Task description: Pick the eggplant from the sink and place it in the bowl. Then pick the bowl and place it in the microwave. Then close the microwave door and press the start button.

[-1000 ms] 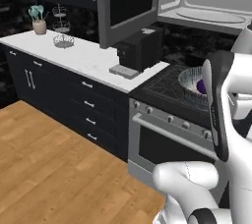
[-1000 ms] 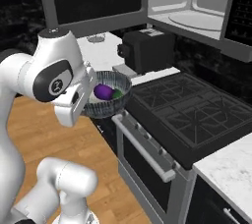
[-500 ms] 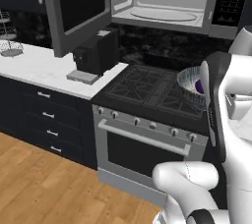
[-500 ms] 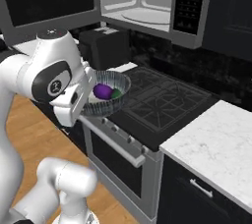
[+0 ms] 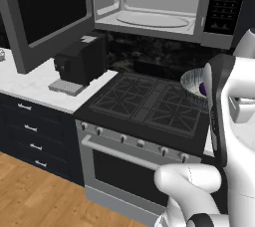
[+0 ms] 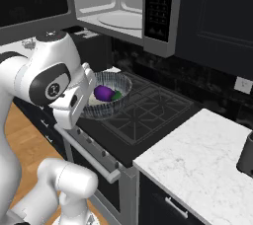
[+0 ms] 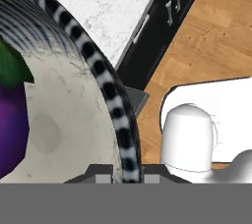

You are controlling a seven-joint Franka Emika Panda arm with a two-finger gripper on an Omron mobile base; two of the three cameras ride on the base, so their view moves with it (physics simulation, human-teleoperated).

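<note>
Purple eggplant [image 6: 103, 92] sits in the bowl [image 6: 118, 82] — gripper [image 7: 123, 178] clamped on its rim.

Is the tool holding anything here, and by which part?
Yes: the tool grips the bowl by its rim, the eggplant inside.

The bowl [image 7: 64, 95] takes up the left half of the hand view, seen from very close. Its pale, speckled inside curves away to the left, and its rim, banded in black and white, sweeps from the upper left down to the bottom middle. There the rim passes between the gripper's [image 7: 127, 176] two finger tips, which are closed on it. Inside the bowl, at the left edge, lies the purple eggplant [image 7: 11, 129] with its green cap. Beyond the rim are a white marble counter [image 7: 113, 7], dark cabinet doors [image 7: 162, 26] with handles, and a wooden floor [image 7: 206, 41].
</note>
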